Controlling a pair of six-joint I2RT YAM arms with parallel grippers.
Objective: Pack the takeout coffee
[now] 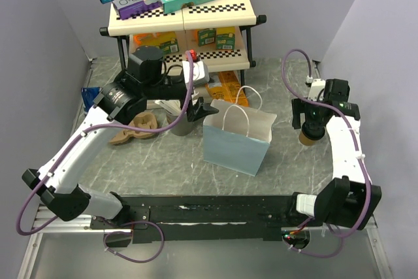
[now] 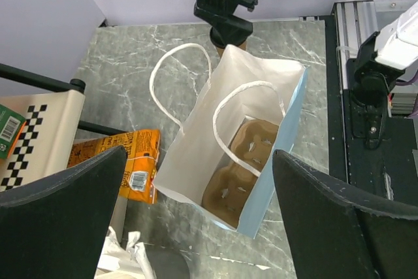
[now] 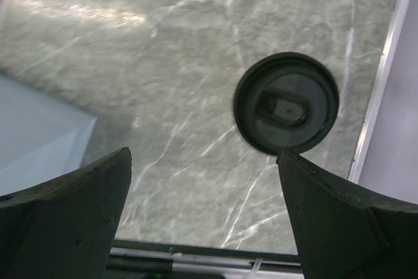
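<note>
At the left of the top view, a loose carrier (image 1: 136,127) of brown pulp is seen lying on the tabletop (image 1: 163,161), in front of a rack (image 1: 183,14) stacked with boxes. Just right of it, the left end effector (image 1: 202,110) (image 2: 196,220) is held above the tabletop with its fingers (image 2: 59,207) spread wide and nothing between them. Its camera is pointed down into the bag (image 1: 235,143) (image 2: 189,155). An orange packet (image 2: 134,161) is seen lying flat beside the bag. The bag stands upright and open at mid-tabletop, handles raised. A second carrier (image 2: 245,161) is seen lying on its floor.

Well right of the bag, near the tabletop's right edge, the cup (image 1: 308,138) stands upright with its lid (image 3: 286,104) fitted. The right end effector (image 1: 312,122) (image 3: 202,207) is held over it, fingers (image 3: 339,213) spread wide. In the wrist view the lid is seen just beyond the fingertips, not between them, and nothing is gripped.
</note>
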